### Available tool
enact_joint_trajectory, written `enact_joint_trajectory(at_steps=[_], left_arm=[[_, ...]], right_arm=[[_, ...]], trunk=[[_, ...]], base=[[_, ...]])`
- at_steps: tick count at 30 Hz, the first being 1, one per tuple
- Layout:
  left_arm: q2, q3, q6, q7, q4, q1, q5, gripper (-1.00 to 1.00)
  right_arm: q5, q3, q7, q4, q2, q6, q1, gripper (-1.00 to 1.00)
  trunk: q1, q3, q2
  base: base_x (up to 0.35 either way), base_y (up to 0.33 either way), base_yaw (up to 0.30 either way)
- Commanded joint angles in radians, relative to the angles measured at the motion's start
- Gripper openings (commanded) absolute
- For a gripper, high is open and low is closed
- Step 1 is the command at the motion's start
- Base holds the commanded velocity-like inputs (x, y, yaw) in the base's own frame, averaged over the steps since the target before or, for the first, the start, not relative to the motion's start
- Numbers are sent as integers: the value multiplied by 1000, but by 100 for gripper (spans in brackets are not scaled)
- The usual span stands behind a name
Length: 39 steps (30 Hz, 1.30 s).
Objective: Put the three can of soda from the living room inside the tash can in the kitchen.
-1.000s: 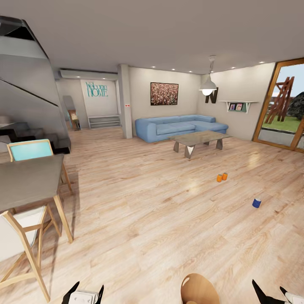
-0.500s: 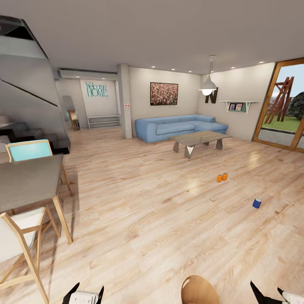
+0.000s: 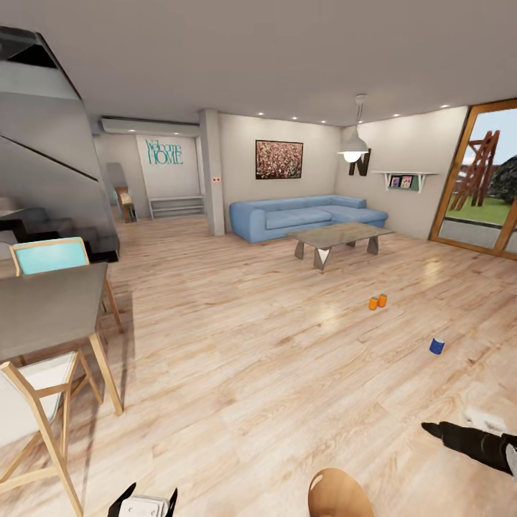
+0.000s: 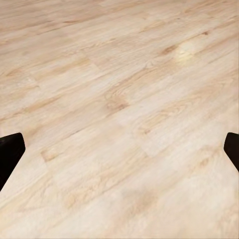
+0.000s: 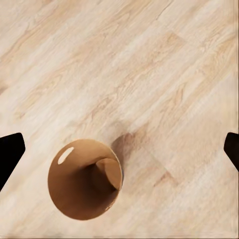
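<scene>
Both pincers stand wide and empty: the left gripper (image 4: 119,149) shows only dark fingertips at the frame edges over bare floor (image 3: 237,373), and the right gripper (image 5: 119,149) likewise, spread above the trash can (image 5: 84,179). In the head view the bin's rim (image 3: 337,492) sits at 6 o'clock, just ahead of the robot, with the right arm raised at about 4 o'clock. Two orange cans (image 3: 378,301) stand touching or nearly so at roughly 4 o'clock, near the low table (image 3: 337,237); the blue can (image 3: 436,346) lies apart at 4 o'clock. Likely risks: driving forward could knock the bin over, and a wide grasp at the paired cans could topple one.
</scene>
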Motion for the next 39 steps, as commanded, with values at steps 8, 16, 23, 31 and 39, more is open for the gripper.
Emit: enact_joint_trajectory(at_steps=[8, 16, 23, 31, 39], left_arm=[[-2, -1, 38, 0, -6, 1, 4, 100], [-2, -1, 78, 0, -11, 1, 5, 100], [-1, 0, 101, -1, -12, 1, 6, 100], [-1, 1, 106, -1, -11, 1, 6, 100], [-1, 1, 107, -1, -10, 1, 5, 100]], right_arm=[[221, 44, 2, 54, -31, 262, -276, 100], [269, 68, 0, 122, -27, 262, -310, 100], [274, 95, -2, 192, -26, 262, -313, 100], [275, 102, -2, 224, -24, 262, -314, 100], [275, 109, -2, 230, -23, 262, -321, 100]], trunk=[[0, 0, 0], [23, -19, -42], [50, -41, -91], [80, -66, -147], [111, -91, -203]], base=[[0, 0, 0], [0, 0, 0], [0, 0, 0], [0, 0, 0], [0, 0, 0]])
